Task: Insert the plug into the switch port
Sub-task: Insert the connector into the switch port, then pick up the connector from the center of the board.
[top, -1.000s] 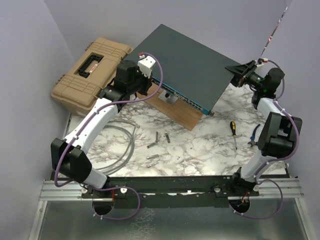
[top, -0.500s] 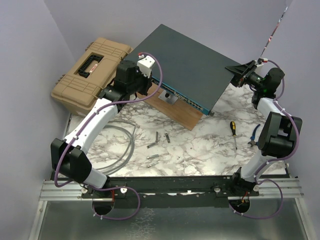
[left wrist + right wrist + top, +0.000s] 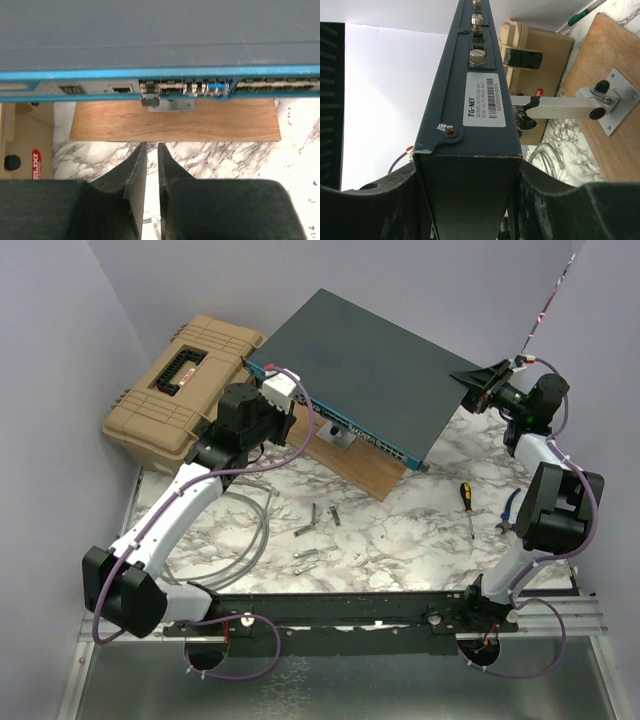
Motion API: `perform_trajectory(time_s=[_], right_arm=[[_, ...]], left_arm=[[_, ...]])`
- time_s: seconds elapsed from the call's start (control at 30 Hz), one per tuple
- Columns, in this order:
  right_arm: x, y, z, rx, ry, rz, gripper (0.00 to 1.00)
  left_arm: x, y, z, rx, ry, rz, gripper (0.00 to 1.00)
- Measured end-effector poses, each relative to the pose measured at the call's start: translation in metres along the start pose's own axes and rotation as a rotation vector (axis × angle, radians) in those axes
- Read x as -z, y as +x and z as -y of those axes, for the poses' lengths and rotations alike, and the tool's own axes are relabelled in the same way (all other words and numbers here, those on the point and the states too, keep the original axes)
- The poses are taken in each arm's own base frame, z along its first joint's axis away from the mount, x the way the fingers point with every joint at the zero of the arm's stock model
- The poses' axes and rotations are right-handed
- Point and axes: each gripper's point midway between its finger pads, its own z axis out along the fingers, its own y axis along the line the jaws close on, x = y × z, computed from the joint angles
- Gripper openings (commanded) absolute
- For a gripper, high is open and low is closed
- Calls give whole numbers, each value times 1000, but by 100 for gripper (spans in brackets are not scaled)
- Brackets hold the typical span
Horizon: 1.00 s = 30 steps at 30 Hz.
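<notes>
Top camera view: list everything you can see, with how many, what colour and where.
switch: one, dark grey-teal with a blue socket face, rear centre
toolbox: one, tan, rear left
wooden board: one, brown, below the switch
cable: one coil, grey, near left
small metal parts: several, silver, centre
screwdriver: one, yellow and black handle, right
pliers: one, blue handles, far right
table: one, white marble
left tool: one, black, facing the sockets, narrow gap, empty
right tool: one, black, clamped on the switch's right corner
</notes>
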Motion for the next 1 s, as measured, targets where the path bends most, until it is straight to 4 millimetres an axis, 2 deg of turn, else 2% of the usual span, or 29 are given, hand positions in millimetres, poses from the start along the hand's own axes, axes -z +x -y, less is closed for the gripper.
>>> perform_trajectory(time_s=[0.1, 0.3, 0.4, 0.47, 0.6, 0.67, 0.83, 1.0], right_arm=[[2, -2, 1, -1, 5, 5, 30], [3, -5, 1, 10, 14, 5, 70], [7, -15, 7, 26, 36, 44, 89], [14, -25, 13, 23, 65, 85, 98], [28, -40, 20, 28, 119, 161, 100], [35, -44, 17, 45, 140, 191, 100], [49, -44, 0, 124, 194, 255, 100], [61, -44, -24, 264, 285, 328, 100]], left_arm=[[14, 4, 0, -10, -14, 6, 27], [28, 24, 3, -5, -24, -18, 41], [30, 39, 5, 3, -24, -46, 45], [31, 47, 5, 6, -25, -62, 48], [36, 52, 6, 7, -30, -65, 55], [39, 53, 6, 7, -32, -61, 57], [43, 60, 8, 25, -37, -67, 66], [43, 81, 7, 60, -59, -109, 73]])
